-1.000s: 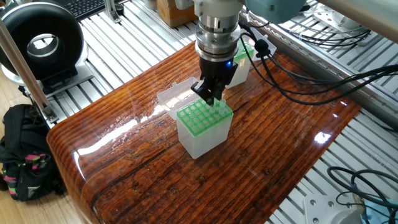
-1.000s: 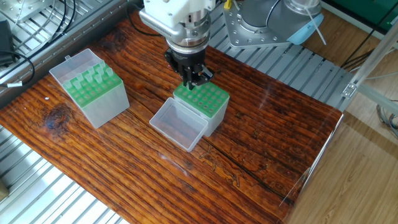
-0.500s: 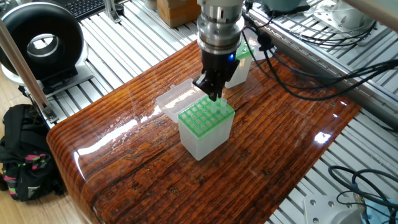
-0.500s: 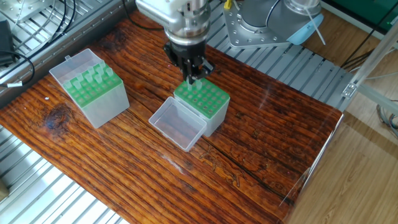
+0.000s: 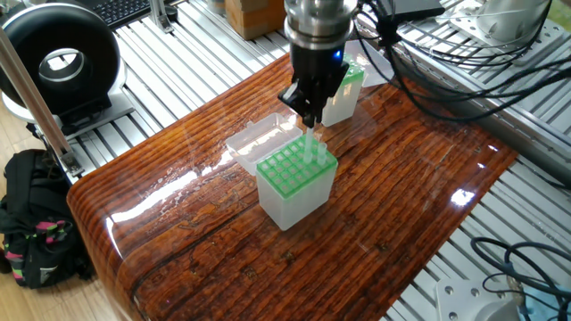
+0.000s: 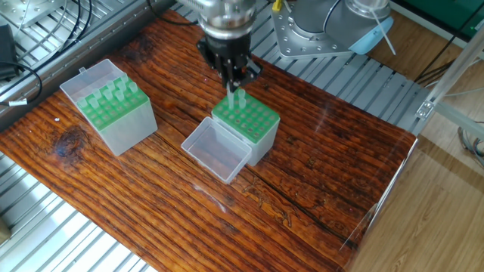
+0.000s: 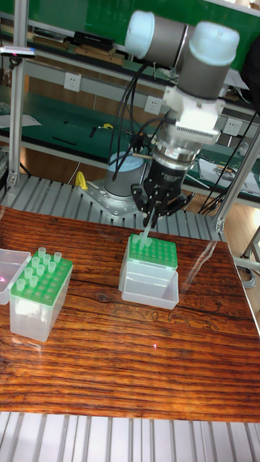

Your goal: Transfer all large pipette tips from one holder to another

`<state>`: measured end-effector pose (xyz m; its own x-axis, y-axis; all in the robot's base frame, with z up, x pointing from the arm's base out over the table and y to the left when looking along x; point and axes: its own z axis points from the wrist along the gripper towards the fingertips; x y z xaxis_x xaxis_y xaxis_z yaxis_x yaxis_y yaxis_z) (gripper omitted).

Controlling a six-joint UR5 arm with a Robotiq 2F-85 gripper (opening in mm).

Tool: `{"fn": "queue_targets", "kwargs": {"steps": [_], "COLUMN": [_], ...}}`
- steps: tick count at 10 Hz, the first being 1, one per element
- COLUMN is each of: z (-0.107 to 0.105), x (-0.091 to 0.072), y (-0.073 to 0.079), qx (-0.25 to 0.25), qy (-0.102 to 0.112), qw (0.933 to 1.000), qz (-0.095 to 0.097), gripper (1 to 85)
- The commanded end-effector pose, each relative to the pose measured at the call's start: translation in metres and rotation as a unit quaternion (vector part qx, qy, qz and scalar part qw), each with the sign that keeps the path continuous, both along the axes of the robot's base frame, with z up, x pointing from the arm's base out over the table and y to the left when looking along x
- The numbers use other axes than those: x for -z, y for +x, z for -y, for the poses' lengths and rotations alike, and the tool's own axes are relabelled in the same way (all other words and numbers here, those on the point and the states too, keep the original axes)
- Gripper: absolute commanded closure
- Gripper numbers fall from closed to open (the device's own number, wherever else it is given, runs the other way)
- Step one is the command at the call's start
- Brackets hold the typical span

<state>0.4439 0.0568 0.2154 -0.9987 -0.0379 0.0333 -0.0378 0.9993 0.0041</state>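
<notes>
My gripper [image 5: 309,114] [image 6: 235,81] [image 7: 151,218] hangs just above the middle holder [image 5: 294,183] [image 6: 248,125] [image 7: 150,261], a clear box with a green rack and its lid [image 6: 216,150] folded open. The jaws are shut on one large pipette tip [image 5: 313,145] [image 6: 234,101] [image 7: 144,237], a whitish tapered tube that points down with its lower end just over the rack. A second holder [image 6: 113,109] [image 7: 39,296] [image 5: 345,87] stands apart, with several large pipette tips [image 6: 115,92] [image 7: 40,264] upright in its green rack. Most of the middle rack's other holes look empty from above.
The wooden table top [image 5: 223,232] lies on an aluminium slat frame. A black ring device [image 5: 59,57] and a black bag [image 5: 34,225] sit off its left end. Cables [image 5: 464,98] trail behind the arm, and the robot base [image 6: 333,26] stands at the table's far edge.
The gripper has risen straight up from the middle holder's rack, and a pipette tip now shows drawn out below its fingers. Both holders stay where they were.
</notes>
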Motion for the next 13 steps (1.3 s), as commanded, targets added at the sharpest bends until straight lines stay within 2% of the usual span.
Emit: {"fn": "queue_targets", "kwargs": {"steps": [1, 9, 11, 13], "z": [-0.004, 0.013, 0.013, 0.016], "x": [-0.024, -0.062, -0.071, -0.077], "y": [-0.006, -0.022, -0.023, -0.025], "qx": [-0.004, -0.01, -0.012, -0.014], "qy": [0.008, 0.021, 0.035, 0.039], "qw": [1.0, 0.9996, 0.9993, 0.9991], "qz": [-0.002, -0.016, -0.012, -0.005], "gripper": [75.0, 73.7, 71.7, 71.7]}}
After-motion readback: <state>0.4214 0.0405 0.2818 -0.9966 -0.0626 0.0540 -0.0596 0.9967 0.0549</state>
